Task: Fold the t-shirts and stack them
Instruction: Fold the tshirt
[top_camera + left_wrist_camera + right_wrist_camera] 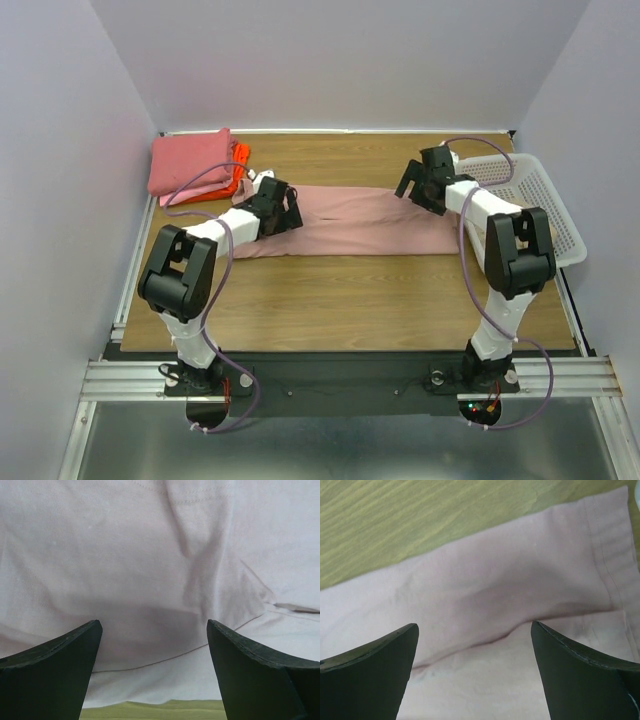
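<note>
A pale-pink t-shirt (360,220) lies folded into a long strip across the middle of the table. My left gripper (283,212) is open over its left end; the cloth (150,570) fills the left wrist view between the spread fingers. My right gripper (418,185) is open over the strip's right end, where a folded edge and hem show (520,595). A stack of folded shirts sits at the back left: a coral-pink one (190,160) on top, an orange-red one (238,172) beneath.
A white plastic lattice basket (530,200) stands at the right edge, just right of my right arm. Bare wooden tabletop (350,300) lies in front of the strip. Walls close in the left, back and right sides.
</note>
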### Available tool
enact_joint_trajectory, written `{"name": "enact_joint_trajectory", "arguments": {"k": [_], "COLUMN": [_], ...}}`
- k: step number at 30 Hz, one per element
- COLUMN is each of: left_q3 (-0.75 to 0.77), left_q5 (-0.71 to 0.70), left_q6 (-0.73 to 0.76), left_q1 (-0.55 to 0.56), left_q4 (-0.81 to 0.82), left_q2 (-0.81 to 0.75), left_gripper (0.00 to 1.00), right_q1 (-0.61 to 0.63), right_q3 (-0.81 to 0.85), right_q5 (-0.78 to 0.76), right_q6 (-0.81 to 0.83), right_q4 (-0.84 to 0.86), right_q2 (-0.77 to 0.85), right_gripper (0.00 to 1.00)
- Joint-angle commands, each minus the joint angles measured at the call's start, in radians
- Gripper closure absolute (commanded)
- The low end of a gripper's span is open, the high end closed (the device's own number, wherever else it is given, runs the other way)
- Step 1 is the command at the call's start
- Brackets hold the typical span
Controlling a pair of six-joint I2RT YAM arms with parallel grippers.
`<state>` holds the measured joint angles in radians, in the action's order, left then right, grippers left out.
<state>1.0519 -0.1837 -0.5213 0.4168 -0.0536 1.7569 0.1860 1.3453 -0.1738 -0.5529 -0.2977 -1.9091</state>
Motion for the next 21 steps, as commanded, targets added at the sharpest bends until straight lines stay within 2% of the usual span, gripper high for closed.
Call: {"name": "enact_joint_trajectory", "arguments": {"k": [1, 6, 11, 15, 18, 20, 21], "left_q3": [0.086, 0.197, 0.374, 0.491, 0.632, 0.781, 0.901], "left_q5": [0.012, 0.009, 0.073, 0.136, 0.208, 0.248, 0.28], "left_q6": [0.009, 0.009, 0.004, 0.01, 0.026, 0.04, 0.055], "left_q1": [-0.009, -0.021, -0.039, -0.035, -0.018, 0.008, 0.031], "left_q4": [-0.009, -0.034, -0.078, -0.083, -0.094, -0.12, -0.15], "left_q2": [-0.047, 0.123, 0.295, 0.406, 0.466, 0.548, 0.616], "left_gripper": [0.02, 0.02, 0.02, 0.02, 0.02, 0.02, 0.01], "right_q1": [-0.005, -0.002, -0.003, 0.038, 0.093, 0.15, 0.212], "right_q3": [-0.043, -0.09, -0.195, -0.363, -0.512, -0.595, -0.671], "right_q5": [0.037, 0.06, 0.06, 0.06, 0.094, 0.125, 0.157], "right_q6": [0.037, 0.041, 0.005, -0.047, -0.108, -0.162, -0.212], "right_q4": [0.037, 0.038, 0.042, 0.049, 0.049, 0.049, 0.051], "right_q2": [0.059, -0.001, 0.034, 0.169, 0.297, 0.385, 0.413], "right_gripper": [0.0, 0.0, 0.0, 0.0, 0.0, 0.0, 0.0]}}
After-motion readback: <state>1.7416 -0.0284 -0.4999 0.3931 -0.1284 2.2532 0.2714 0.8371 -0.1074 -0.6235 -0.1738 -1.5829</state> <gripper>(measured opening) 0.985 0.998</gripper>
